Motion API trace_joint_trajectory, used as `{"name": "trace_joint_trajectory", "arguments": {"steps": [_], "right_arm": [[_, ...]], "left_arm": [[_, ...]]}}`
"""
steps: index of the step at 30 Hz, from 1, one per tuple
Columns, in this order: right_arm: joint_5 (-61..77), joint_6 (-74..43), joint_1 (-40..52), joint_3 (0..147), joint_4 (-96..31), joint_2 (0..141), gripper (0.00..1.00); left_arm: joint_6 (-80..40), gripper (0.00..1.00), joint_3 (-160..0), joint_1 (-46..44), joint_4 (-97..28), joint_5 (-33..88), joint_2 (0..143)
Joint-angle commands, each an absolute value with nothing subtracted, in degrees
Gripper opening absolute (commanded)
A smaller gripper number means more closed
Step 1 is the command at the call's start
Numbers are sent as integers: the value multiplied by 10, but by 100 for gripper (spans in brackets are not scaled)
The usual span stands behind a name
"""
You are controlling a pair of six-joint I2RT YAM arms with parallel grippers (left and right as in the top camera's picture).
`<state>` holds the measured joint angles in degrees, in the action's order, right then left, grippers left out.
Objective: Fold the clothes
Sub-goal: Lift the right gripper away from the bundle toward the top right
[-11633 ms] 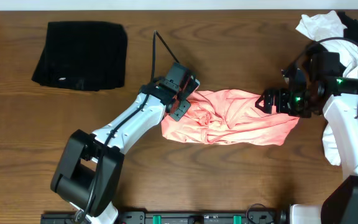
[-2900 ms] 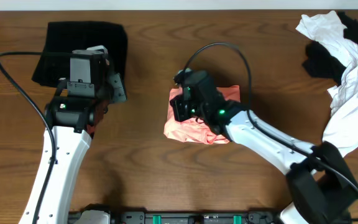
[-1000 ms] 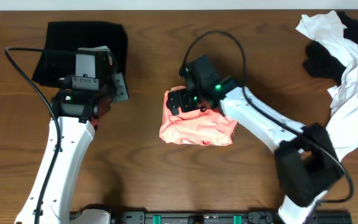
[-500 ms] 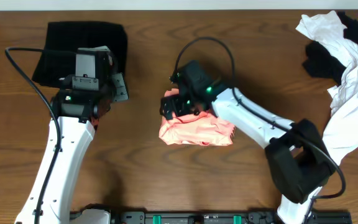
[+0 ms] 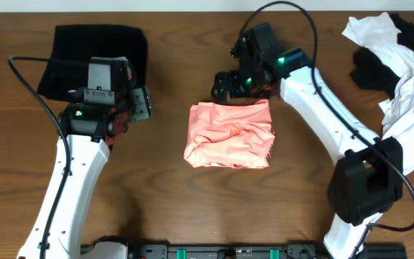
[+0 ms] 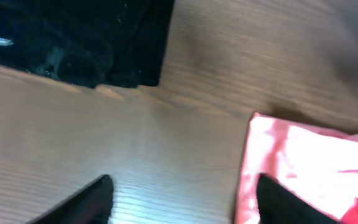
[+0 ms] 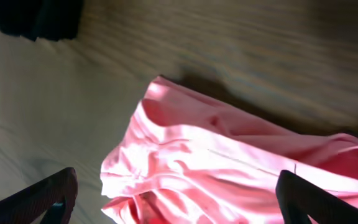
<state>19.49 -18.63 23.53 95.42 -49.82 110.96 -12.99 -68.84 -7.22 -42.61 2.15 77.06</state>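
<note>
Garment (image 5: 230,134) edges untouched | left hand (image 5: 142,105) spread, empty | right hand (image 5: 230,85) spread, empty

The overhead camera looks straight down from far enough to hold the whole table (image 5: 192,194). Both wrist cameras sit low and close, tilted at the wood. All three views share the pink garment (image 5: 230,134) and the black cloth (image 5: 92,63).

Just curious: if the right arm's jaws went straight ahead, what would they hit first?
Probably the pink garment: it lies directly ahead of the right gripper in its wrist view, though depth is unclear.
</note>
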Motion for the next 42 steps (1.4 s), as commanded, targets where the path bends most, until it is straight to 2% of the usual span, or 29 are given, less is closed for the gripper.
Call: {"name": "trace_joint_trajectory", "arguments": {"steps": [1, 7, 17, 42], "right_arm": [[200, -176, 204, 968, -509, 1100, 99], [200, -166, 162, 968, -541, 1100, 99], [199, -137, 134, 968, -585, 1100, 99], [197, -125, 127, 968, -597, 1100, 99]], "left_arm": [[-127, 85, -698, -70, -433, 65, 773], [-127, 99, -696, -70, -456, 75, 774], [-127, 98, -696, -70, -477, 75, 775], [-127, 98, -680, -71, -475, 112, 791]]}}
